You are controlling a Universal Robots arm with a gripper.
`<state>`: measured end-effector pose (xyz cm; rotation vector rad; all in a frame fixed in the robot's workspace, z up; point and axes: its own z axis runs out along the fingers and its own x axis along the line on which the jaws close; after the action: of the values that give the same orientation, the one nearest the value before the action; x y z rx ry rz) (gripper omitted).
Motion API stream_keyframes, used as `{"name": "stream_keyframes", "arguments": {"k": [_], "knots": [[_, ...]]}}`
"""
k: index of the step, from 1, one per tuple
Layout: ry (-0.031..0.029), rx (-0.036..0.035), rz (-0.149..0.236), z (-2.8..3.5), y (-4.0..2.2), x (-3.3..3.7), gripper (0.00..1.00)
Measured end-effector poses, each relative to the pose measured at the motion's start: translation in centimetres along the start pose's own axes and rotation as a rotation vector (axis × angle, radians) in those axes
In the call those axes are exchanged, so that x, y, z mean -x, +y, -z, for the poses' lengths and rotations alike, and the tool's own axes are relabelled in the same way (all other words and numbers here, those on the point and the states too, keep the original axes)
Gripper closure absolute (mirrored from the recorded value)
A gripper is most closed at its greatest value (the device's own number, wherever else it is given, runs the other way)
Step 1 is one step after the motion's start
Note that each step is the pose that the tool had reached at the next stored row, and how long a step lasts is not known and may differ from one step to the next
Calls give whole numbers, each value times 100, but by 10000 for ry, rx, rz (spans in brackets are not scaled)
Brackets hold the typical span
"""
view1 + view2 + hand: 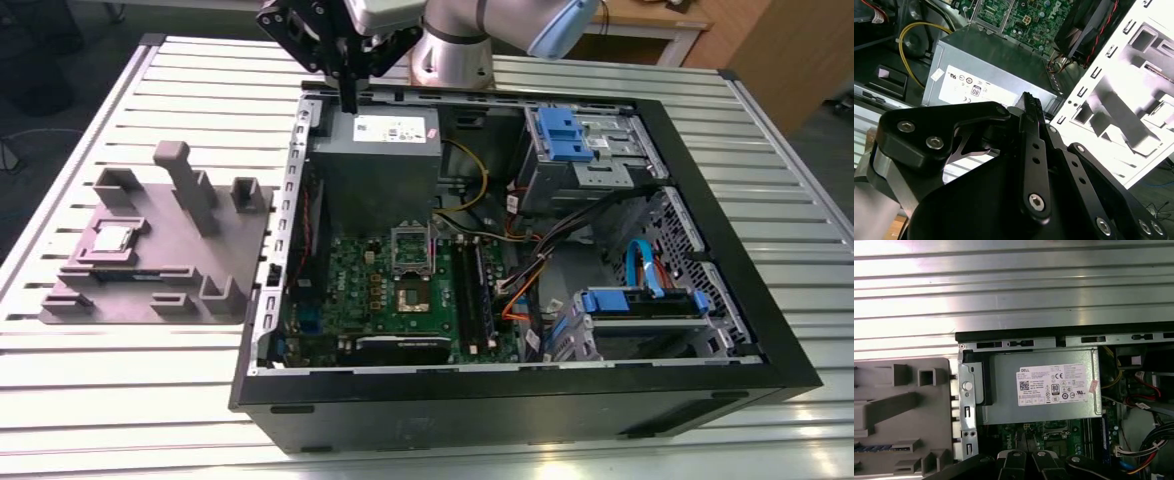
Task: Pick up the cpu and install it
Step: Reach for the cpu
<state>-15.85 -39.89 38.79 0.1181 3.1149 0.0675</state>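
Jaws together on nothing, the gripper (350, 104) hangs over the power supply (380, 160); the cpu (114, 238), well aside, needs a level, centred grasp.

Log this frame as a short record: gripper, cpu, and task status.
gripper: shut, empty, hovering above the power supply in the open PC case
cpu: lying in the grey fixture, on the exterior view's left of the case
motherboard: inside the case, untouched
status: cpu not yet picked up
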Motion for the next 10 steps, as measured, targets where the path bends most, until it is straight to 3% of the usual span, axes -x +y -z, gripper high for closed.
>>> {"name": "stream_keyframes", "arguments": {"k": [10], "knots": [[0,0,0,0,-2,-23,90]]}}
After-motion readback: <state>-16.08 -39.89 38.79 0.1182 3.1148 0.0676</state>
